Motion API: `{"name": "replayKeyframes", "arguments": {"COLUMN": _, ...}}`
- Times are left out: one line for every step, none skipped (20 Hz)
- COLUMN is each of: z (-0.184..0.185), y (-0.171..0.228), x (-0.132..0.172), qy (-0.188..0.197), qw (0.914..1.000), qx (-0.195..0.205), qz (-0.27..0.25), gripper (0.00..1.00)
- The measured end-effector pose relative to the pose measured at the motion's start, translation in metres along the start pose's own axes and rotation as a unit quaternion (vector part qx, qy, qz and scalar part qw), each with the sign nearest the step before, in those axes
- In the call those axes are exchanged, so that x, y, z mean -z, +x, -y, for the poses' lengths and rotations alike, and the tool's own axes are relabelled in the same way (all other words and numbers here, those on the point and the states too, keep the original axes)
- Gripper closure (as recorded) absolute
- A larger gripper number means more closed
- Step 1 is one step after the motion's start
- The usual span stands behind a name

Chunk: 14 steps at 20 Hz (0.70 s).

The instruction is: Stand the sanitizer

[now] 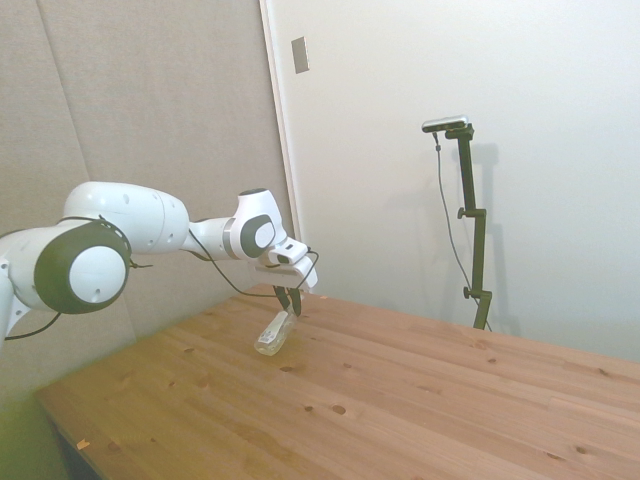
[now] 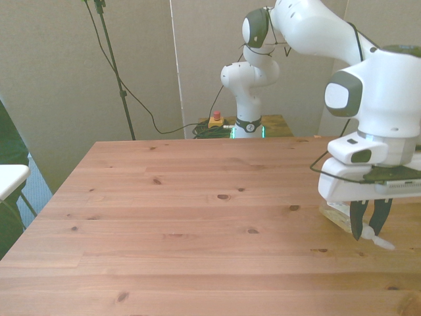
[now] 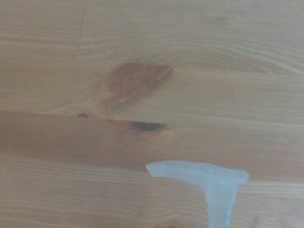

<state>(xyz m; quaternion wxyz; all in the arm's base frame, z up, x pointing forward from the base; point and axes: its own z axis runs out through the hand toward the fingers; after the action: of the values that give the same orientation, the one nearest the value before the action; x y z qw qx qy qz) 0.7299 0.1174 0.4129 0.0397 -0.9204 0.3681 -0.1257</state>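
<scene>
1. One small thing matters in the side view: the sanitizer (image 1: 272,335), a clear plastic bottle with yellowish liquid, is tilted on the wooden desk (image 1: 400,400). Its base rests on the wood and its top end is up between the jaws of the gripper (image 1: 291,300), which are narrow and seem to hold the pump end. I judge it light and stiff, but smooth plastic can be slippery.
2. In the front view the sanitizer (image 2: 337,214) is at the front view's right, partly hidden behind the dark fingers of the white gripper (image 2: 368,232). The white nozzle (image 2: 381,243) sticks out below the dark fingers (image 2: 356,222), which are close together around the pump. The neck is a thin hold, so the bottle may swing; the wider body would probably be steadier.
3. The wrist view is blurred: a pale nozzle (image 3: 204,176) over the desk (image 3: 142,57), with brown knots and straight grain.
</scene>
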Motion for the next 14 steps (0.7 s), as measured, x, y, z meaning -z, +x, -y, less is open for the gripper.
{"name": "replayKeyframes", "arguments": {"z": -0.003, "y": -0.003, "x": 0.009, "qy": 0.005, "qw": 0.9999, "qx": 0.002, "qz": -0.008, "gripper": 1.0}}
{"name": "replayKeyframes", "arguments": {"z": -0.007, "y": -0.007, "x": 0.016, "qy": 0.01, "qw": 0.9997, "qx": 0.006, "qz": -0.02, "gripper": 1.0}}
{"name": "replayKeyframes", "arguments": {"z": -0.01, "y": -0.013, "x": 0.022, "qy": 0.013, "qw": 0.9993, "qx": 0.01, "qz": -0.032, "gripper": 1.0}}
{"name": "replayKeyframes", "arguments": {"z": -0.012, "y": -0.022, "x": 0.027, "qy": 0.016, "qw": 0.9988, "qx": 0.015, "qz": -0.044, "gripper": 1.0}}
{"name": "replayKeyframes", "arguments": {"z": -0.015, "y": -0.03, "x": 0.032, "qy": 0.018, "qw": 0.998, "qx": 0.017, "qz": -0.058, "gripper": 1.0}}
{"name": "replayKeyframes", "arguments": {"z": -0.019, "y": -0.039, "x": 0.036, "qy": 0.022, "qw": 0.9971, "qx": 0.02, "qz": -0.07, "gripper": 1.0}}
{"name": "replayKeyframes", "arguments": {"z": -0.023, "y": -0.047, "x": 0.039, "qy": 0.025, "qw": 0.9958, "qx": 0.021, "qz": -0.085, "gripper": 1.0}}
{"name": "replayKeyframes", "arguments": {"z": -0.029, "y": -0.054, "x": 0.041, "qy": 0.029, "qw": 0.9946, "qx": 0.019, "qz": -0.098, "gripper": 1.0}}
{"name": "replayKeyframes", "arguments": {"z": -0.037, "y": -0.06, "x": 0.041, "qy": 0.033, "qw": 0.9934, "qx": 0.015, "qz": -0.109, "gripper": 1.0}}
{"name": "replayKeyframes", "arguments": {"z": -0.045, "y": -0.064, "x": 0.041, "qy": 0.035, "qw": 0.9924, "qx": 0.009, "qz": -0.118, "gripper": 1.0}}
{"name": "replayKeyframes", "arguments": {"z": -0.053, "y": -0.065, "x": 0.042, "qy": 0.037, "qw": 0.9912, "qx": 0.003, "qz": -0.127, "gripper": 1.0}}
{"name": "replayKeyframes", "arguments": {"z": -0.06, "y": -0.065, "x": 0.044, "qy": 0.043, "qw": 0.9892, "qx": -0.006, "qz": -0.14, "gripper": 1.0}}
{"name": "replayKeyframes", "arguments": {"z": -0.065, "y": -0.066, "x": 0.047, "qy": 0.05, "qw": 0.9872, "qx": -0.016, "qz": -0.15, "gripper": 1.0}}
{"name": "replayKeyframes", "arguments": {"z": -0.069, "y": -0.067, "x": 0.05, "qy": 0.056, "qw": 0.9851, "qx": -0.025, "qz": -0.16, "gripper": 1.0}}
